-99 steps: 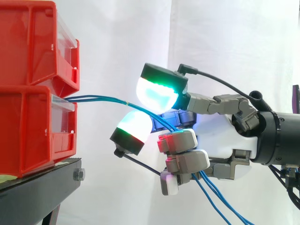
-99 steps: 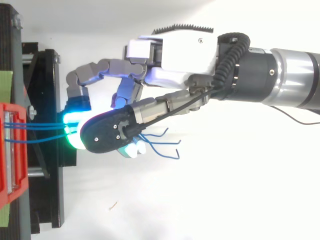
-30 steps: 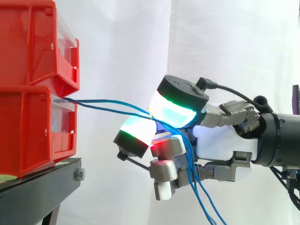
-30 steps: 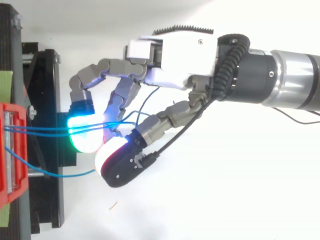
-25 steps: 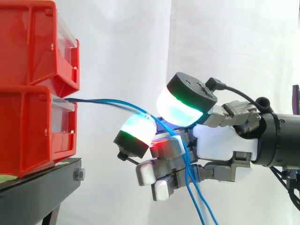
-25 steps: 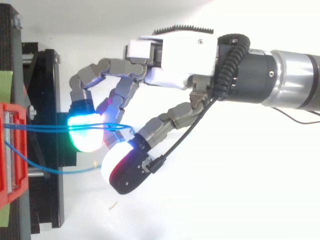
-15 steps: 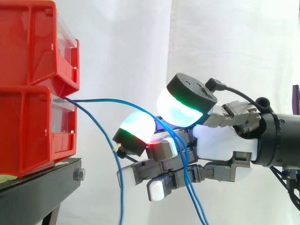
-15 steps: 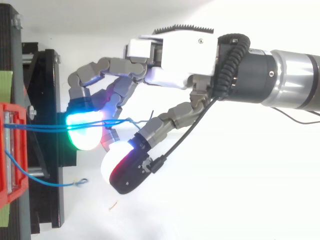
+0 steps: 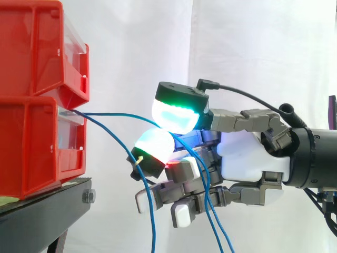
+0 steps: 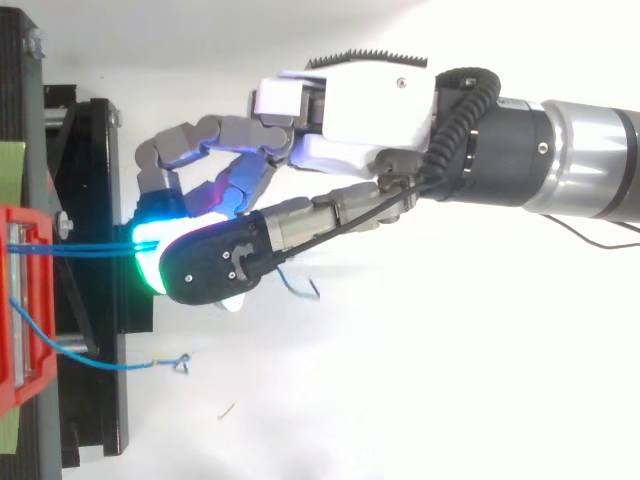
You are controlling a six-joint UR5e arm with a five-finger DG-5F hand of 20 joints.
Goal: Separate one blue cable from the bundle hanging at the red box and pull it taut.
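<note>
Two blue cables (image 9: 116,114) run level from the lower red bin (image 9: 31,147) to my hand (image 9: 247,158). They pass between the glowing thumb pad (image 9: 174,113) and a glowing fingertip (image 9: 152,145), which are pinched on them, then trail down in front of the curled fingers. A third blue cable (image 9: 138,179) hangs loose from the bin, sagging in front of the hand. From above, the held cables (image 10: 85,248) span the gap from the bin (image 10: 25,300) to the hand (image 10: 350,110), and the loose cable (image 10: 100,365) curls off to one side.
A second red bin (image 9: 37,47) is stacked on the lower one, both on a black stand (image 9: 47,211). The white curtain (image 9: 263,52) hangs behind. The arm enters from the right at bin height.
The thumb lifted off the cables, one cable slipped out and dropped to hang loose, and the thumb has come back down on the other two.
</note>
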